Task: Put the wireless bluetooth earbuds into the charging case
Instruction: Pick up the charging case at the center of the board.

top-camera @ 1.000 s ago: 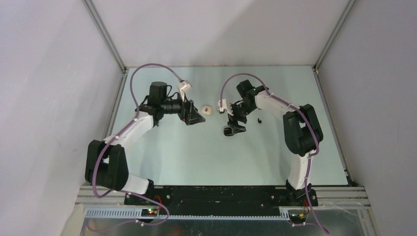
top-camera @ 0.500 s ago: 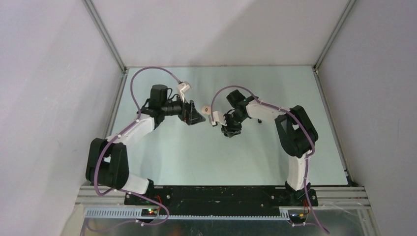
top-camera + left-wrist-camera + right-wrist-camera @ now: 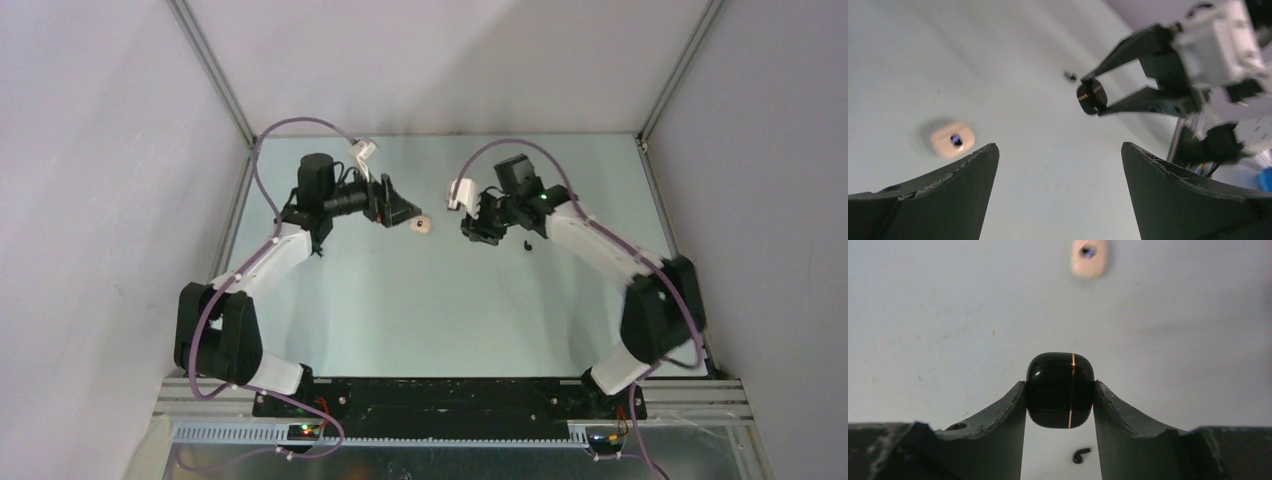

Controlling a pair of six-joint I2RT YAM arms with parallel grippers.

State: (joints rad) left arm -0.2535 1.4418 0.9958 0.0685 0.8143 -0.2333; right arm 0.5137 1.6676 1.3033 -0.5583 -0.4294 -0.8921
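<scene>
Between the tips of the right gripper (image 3: 1060,388) sits the black charging case (image 3: 1053,395), pinched on both flanks and held clear of the table (image 3: 938,315). The right wrist view shows its thin gold seam, which runs top to bottom of the picture, along the fingers and a little right of centre. The case looks nearly square there, so no long axis can be told. From above, the case is lost against the dark gripper. A black earbud (image 3: 1080,455) lies on the table under the case, stem slanting up to the right; overhead it is a mere speck. The left gripper (image 3: 1059,146) stands spread wide, holding nothing. Near it lies a pale beige pod (image 3: 952,140) with a dark spot; bud or case, I cannot tell.
</scene>
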